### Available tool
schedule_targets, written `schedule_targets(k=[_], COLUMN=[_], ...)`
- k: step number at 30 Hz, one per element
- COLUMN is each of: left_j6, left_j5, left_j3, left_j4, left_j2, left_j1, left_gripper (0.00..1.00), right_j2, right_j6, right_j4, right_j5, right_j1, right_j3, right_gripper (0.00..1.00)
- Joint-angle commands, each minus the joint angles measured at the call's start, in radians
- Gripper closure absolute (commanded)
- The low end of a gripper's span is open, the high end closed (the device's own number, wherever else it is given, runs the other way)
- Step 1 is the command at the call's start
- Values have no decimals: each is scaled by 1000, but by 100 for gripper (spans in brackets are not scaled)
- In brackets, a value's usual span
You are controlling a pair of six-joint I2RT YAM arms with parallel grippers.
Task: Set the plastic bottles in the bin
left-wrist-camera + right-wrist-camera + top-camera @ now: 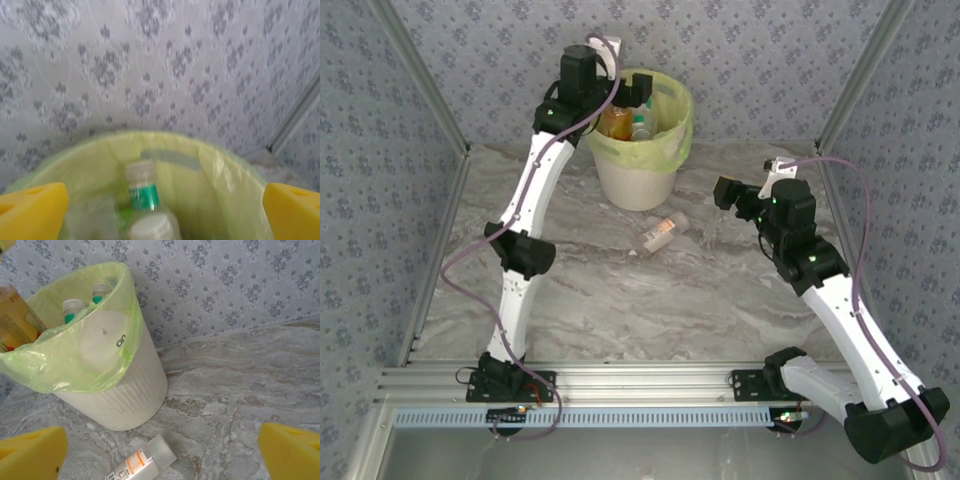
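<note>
We see both sets of jaws spread and empty, left over the crowded bin (635, 185), right near the bottle (660, 236) lying on the bench (720, 300), which may roll away if nudged.

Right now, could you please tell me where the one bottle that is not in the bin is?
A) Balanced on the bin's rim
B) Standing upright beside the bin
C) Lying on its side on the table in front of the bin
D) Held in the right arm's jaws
C: the clear bottle with the orange label lies on its side on the table, just in front of the bin, with nothing gripping it.
</note>
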Motion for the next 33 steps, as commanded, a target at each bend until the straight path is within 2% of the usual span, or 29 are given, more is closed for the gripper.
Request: schedule_targets(k=[1, 3, 5, 10, 12, 16, 18, 21, 24, 27, 30, 33], left_j6=[-99, -180, -202, -177, -182, -185, -148, -75, -20, 33, 84, 108], left_j5=[24, 78, 106, 58, 28, -53, -22, 89, 83, 70, 60, 43], left_j3=[43, 43, 47, 74, 75, 73, 69, 64, 62, 36, -94, -454], left_j4=[218, 298, 342, 275, 208, -37, -172, -344, -475, -535, -512, -306], left_j2=[53, 67, 78, 28, -16, -116, -155, -194, -221, -249, -310, -475], left_j1=[-1, -4, -22, -18, -6, 15, 17, 7, -26, -72, -123, -162], left_gripper=[1, 0, 0, 1, 1, 0, 1, 0, 0, 1, 1, 1], right_j2=[14, 22, 28, 41, 50, 88, 106, 128, 147, 181, 209, 240], right_j6=[43, 47, 47, 36, 21, 9, 9, 9, 28, 92, 153, 266], right_j4=[4, 7, 7, 5, 14, 34, 45, 56, 41, -8, -17, -16], right_j5=[-21, -22, -19, -36, -74, -152, -170, -181, -163, -112, -103, -86], right_j1=[-7, -6, -6, -7, -6, -5, -1, -1, -1, -4, -4, -3], right_j3=[-15, -18, -17, -11, -9, -3, -2, 5, 19, 33, 18, -6], right_gripper=[0, 0, 0, 0, 0, 1, 2, 2, 2, 0, 0, 0])
